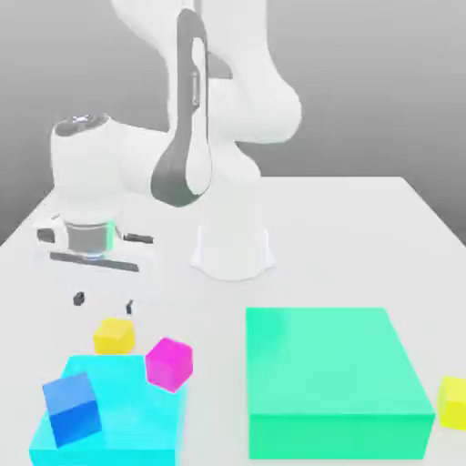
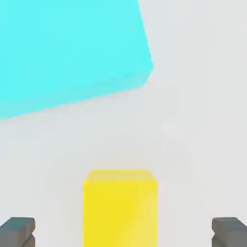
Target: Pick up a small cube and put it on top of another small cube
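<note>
A: Nearest in the exterior view, from its left: a blue cube [image 1: 71, 409] tilted on a cyan slab [image 1: 127, 428], a magenta cube [image 1: 169, 363] leaning on the slab's edge, a green block [image 1: 332, 382], a paler yellow cube [image 1: 452, 401].

B: And the small cube [image 1: 115, 335]?

A: On the white table [image 1: 364, 227], just behind the slab. The hand view shows it between the gripper [image 2: 123, 232] fingertips [image 2: 18, 231], spread wide, touching nothing. Grey backdrop; the arm folds down, hand pointing downward.
</note>
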`<action>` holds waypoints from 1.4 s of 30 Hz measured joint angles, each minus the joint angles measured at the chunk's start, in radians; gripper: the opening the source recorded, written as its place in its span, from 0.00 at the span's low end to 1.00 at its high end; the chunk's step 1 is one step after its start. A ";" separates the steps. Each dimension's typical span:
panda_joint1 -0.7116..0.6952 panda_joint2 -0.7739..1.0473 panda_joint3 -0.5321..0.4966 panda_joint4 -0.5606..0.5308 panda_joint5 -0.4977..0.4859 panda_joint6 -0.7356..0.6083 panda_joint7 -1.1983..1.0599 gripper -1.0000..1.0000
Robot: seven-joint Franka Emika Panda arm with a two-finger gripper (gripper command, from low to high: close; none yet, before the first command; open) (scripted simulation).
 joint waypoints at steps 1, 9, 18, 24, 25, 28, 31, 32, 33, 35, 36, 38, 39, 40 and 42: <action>0.000 0.019 0.011 0.004 0.030 0.015 -0.020 0.50; -0.120 0.181 0.181 0.039 0.228 0.141 -0.163 0.50; -0.187 0.256 0.251 0.047 0.253 0.201 -0.191 0.00; -0.136 0.185 0.194 0.039 0.215 0.144 -0.154 0.00; -0.125 0.164 0.179 0.036 0.196 0.129 -0.138 0.00; -0.093 0.103 0.129 0.024 0.123 0.080 -0.084 0.00; -0.088 0.043 0.100 0.009 0.046 0.034 -0.030 0.00; -0.097 0.024 0.101 0.004 0.024 0.018 -0.016 0.00; -0.104 0.005 0.100 -0.001 0.002 0.004 -0.002 0.00; -0.120 -0.026 0.104 -0.007 -0.028 -0.025 0.026 0.00; -0.122 -0.031 0.107 0.003 -0.027 -0.040 0.052 0.00; -0.104 -0.031 0.118 0.033 -0.016 -0.070 0.115 0.00; -0.091 -0.029 0.121 0.050 -0.010 -0.085 0.150 0.00; -0.078 -0.027 0.121 0.067 -0.004 -0.100 0.187 0.00; -0.054 -0.022 0.117 0.103 0.005 -0.131 0.262 0.00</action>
